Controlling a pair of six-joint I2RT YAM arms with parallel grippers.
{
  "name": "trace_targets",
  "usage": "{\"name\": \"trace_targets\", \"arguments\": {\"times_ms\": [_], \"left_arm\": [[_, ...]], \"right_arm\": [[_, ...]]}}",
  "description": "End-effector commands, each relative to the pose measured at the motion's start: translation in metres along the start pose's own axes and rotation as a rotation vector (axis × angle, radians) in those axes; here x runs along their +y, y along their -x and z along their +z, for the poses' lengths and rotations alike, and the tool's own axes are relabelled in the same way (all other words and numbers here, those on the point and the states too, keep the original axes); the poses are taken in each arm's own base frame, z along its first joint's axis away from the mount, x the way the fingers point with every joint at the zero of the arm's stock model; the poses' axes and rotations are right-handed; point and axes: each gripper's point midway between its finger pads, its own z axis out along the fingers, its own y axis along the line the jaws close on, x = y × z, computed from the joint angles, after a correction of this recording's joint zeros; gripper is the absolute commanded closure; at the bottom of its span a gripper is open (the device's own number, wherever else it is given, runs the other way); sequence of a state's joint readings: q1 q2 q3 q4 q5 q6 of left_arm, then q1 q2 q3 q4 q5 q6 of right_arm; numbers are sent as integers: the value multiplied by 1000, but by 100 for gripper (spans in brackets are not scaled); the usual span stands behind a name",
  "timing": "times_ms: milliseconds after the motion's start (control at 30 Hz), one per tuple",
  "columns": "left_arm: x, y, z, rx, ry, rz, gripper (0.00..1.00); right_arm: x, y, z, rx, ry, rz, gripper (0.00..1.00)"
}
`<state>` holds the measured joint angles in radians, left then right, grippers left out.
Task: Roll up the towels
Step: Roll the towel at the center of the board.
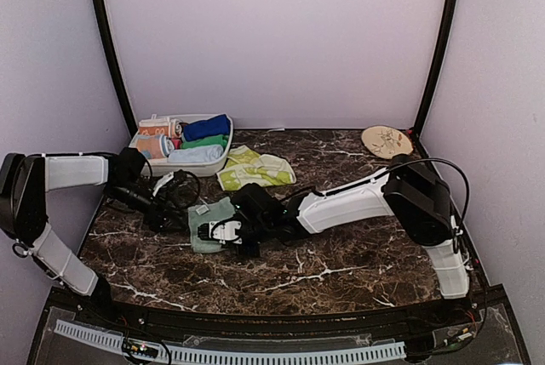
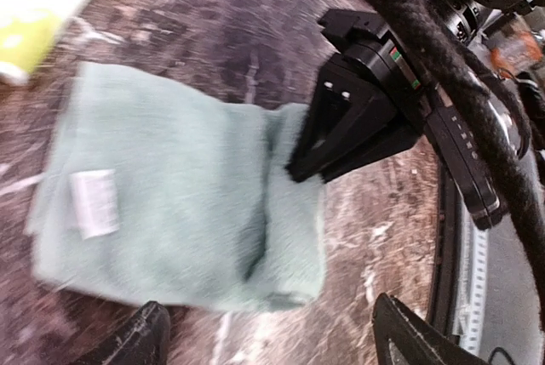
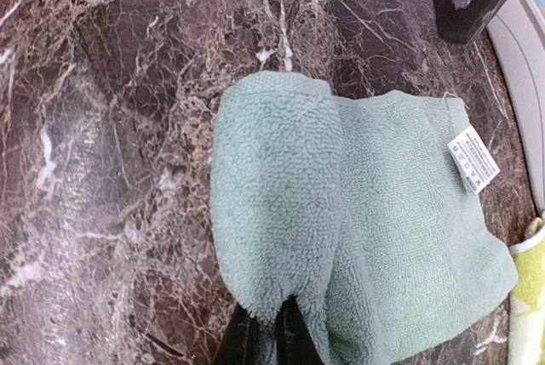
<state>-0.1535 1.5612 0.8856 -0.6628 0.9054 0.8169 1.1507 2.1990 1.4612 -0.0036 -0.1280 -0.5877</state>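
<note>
Pale lilac walls (image 1: 272, 42) close the space on three sides, plain, in soft even light. Two thin black poles (image 1: 109, 50) rise at the far corners of the table (image 1: 341, 254), whose top is dark brown marble with white veins and shines a little.

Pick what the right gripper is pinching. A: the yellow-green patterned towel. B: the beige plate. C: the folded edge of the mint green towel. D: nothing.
C: in the right wrist view the right gripper is shut on the folded-over edge of the mint green towel.
</note>
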Motion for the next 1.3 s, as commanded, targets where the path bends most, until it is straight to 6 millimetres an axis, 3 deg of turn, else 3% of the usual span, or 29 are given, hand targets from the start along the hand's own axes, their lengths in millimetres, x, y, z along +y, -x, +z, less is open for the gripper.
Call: {"name": "trace_targets", "arguments": {"times_ms": [0, 267, 433, 567, 733, 867, 933, 1000, 1167, 1267], "left_arm": [[8, -8, -19, -18, 109, 109, 18], [44, -19, -7, 68, 218, 77, 35], [44, -11, 21, 139, 219, 179, 37], [51, -2, 30, 112, 202, 142, 40], [54, 15, 23, 69, 220, 138, 40], [56, 33, -5, -30, 278, 150, 40], [45, 39, -18, -52, 291, 237, 37], [23, 40, -23, -32, 276, 344, 35], [-39, 7, 15, 158, 140, 530, 36], [-63, -9, 42, 241, 83, 593, 38]], "right_arm": [[63, -47, 9, 205, 285, 247, 100], [85, -44, -23, 300, 392, 575, 100], [103, -39, -45, 319, 467, 748, 100], [112, -38, -46, 342, 531, 845, 100], [113, -43, -33, 377, 587, 987, 100], [102, -57, -20, 372, 615, 1186, 100], [95, -69, -16, 380, 625, 1304, 100], [88, -77, -14, 372, 622, 1380, 100], [77, -76, -11, 336, 666, 1479, 100], [74, -78, -8, 344, 657, 1506, 100]]}}
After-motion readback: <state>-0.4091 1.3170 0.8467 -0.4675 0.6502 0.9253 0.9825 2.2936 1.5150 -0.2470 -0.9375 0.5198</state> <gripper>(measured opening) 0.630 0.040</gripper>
